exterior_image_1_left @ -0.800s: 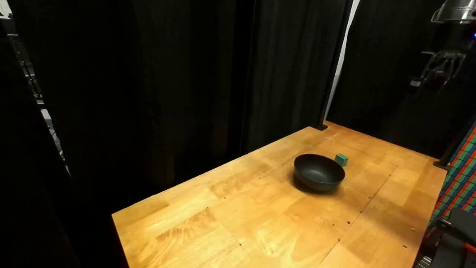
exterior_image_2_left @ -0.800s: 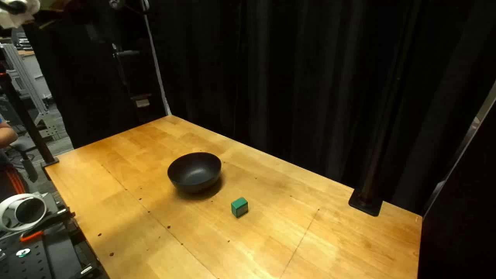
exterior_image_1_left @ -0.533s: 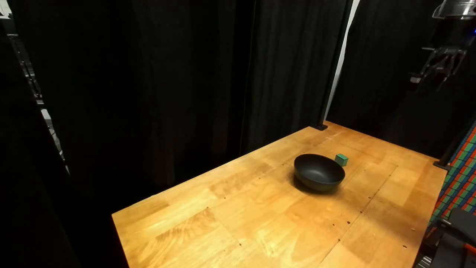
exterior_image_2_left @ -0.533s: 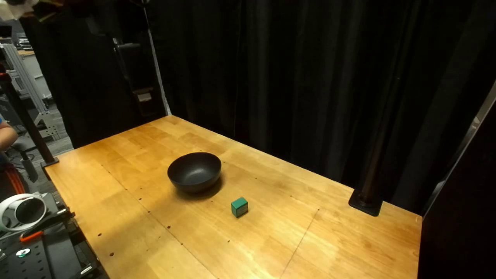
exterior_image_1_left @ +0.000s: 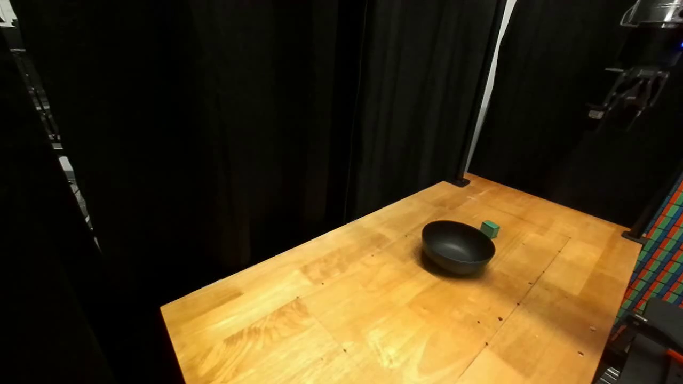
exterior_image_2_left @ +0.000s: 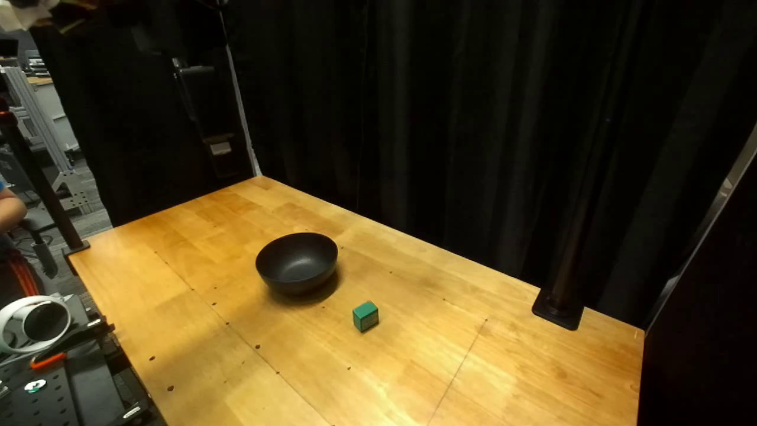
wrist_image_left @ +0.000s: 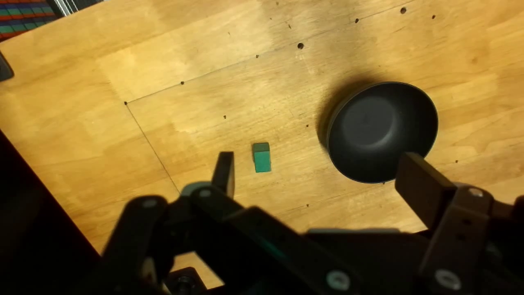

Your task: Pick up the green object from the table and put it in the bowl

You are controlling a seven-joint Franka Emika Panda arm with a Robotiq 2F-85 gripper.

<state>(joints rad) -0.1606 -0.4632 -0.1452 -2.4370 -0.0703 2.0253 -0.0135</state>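
The green object is a small teal block on the wooden table. It also shows in an exterior view and in the wrist view. The black bowl stands upright close to it, with table between them, as seen in an exterior view and the wrist view. The bowl is bare inside. My gripper is open, with its fingers wide apart and nothing between them. In an exterior view the gripper hangs high above the table; it is dark and hard to make out.
Black curtains hang behind the table. A black post base is clamped at the table edge. A side cart with a white ring-shaped thing stands beside the table. A person's arm shows at the edge.
My gripper has risen slightly since the oldest frames and is nearly still since the half-second frames. The green object and the bowl have not moved.
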